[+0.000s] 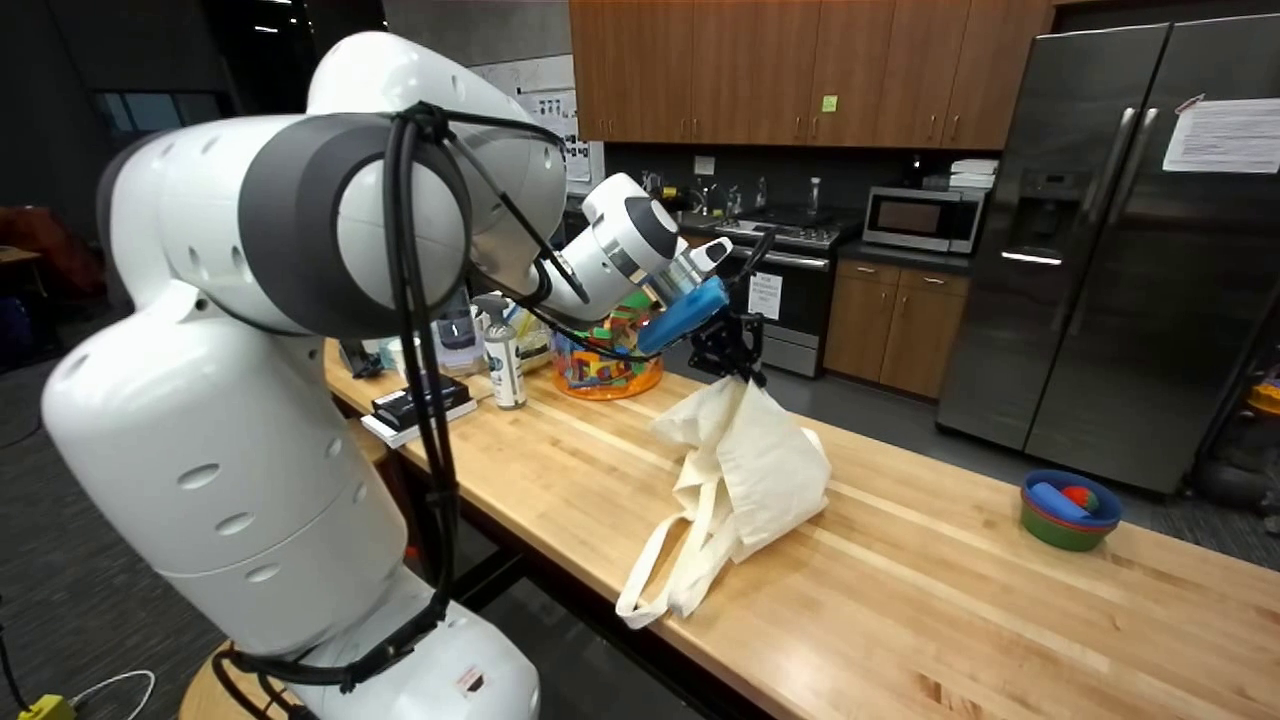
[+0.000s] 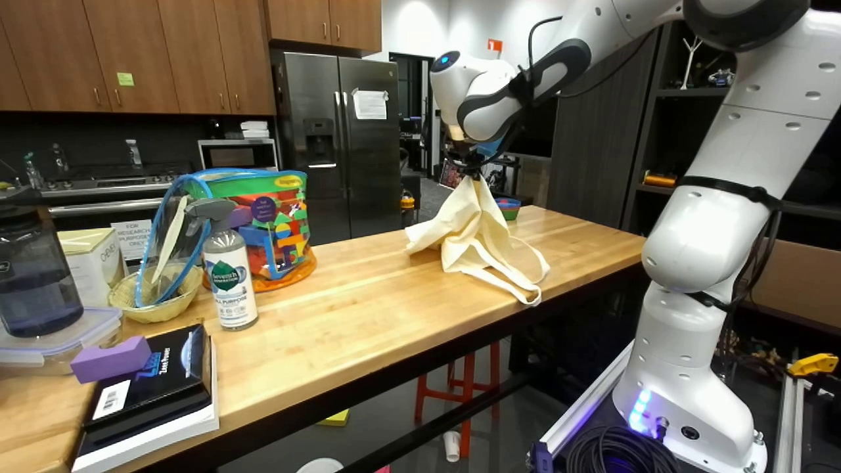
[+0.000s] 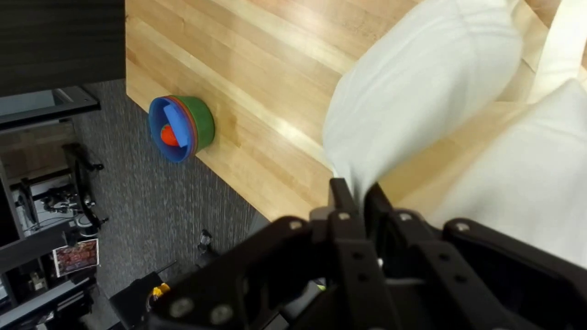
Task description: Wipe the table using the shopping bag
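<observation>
The shopping bag [image 1: 765,470] is a limp cream cloth tote. It hangs from my gripper [image 1: 745,375] with its lower folds on the wooden table [image 1: 950,600]. Its loop handles trail to the table's edge nearest the robot base. In an exterior view the bag [image 2: 470,223] spreads out below the gripper [image 2: 474,174] on the table [image 2: 341,328]. In the wrist view the fingers [image 3: 360,197] are closed on a gathered fold of the bag [image 3: 412,91]; a narrow gap filled by cloth shows between them. The bag covers part of the table [image 3: 275,78].
Stacked blue and green bowls [image 1: 1065,535] holding a blue block and a red ball stand near the far edge; they also show in the wrist view [image 3: 204,123]. A spray bottle [image 2: 230,282], a clear toy-block bag [image 2: 276,230] and a black box [image 2: 151,374] stand at the table's other end.
</observation>
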Action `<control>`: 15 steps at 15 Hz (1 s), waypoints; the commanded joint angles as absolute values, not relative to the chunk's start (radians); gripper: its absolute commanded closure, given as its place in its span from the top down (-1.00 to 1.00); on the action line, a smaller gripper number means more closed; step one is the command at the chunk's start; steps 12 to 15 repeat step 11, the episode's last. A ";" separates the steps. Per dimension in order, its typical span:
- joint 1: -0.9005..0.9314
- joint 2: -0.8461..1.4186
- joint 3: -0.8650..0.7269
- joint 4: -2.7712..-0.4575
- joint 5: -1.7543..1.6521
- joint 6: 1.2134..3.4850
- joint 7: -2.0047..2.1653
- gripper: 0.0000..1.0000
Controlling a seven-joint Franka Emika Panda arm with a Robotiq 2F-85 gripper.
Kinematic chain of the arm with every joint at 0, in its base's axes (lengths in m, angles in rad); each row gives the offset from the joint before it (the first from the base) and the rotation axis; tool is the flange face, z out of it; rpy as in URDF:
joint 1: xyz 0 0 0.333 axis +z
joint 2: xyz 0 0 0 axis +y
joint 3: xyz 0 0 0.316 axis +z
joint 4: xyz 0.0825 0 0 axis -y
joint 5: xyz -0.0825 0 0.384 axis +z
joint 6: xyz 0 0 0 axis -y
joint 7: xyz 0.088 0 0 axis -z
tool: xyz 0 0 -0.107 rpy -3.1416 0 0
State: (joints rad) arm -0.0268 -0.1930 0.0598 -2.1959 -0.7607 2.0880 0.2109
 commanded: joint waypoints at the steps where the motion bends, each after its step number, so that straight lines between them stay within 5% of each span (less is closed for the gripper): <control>1: -0.019 -0.192 0.053 -2.196 -0.761 2.085 0.211 -0.64; 3: -0.019 -0.189 0.053 -2.196 -0.761 2.086 0.211 -0.44; 15: -0.019 -0.189 0.053 -2.196 -0.761 2.086 0.211 -0.44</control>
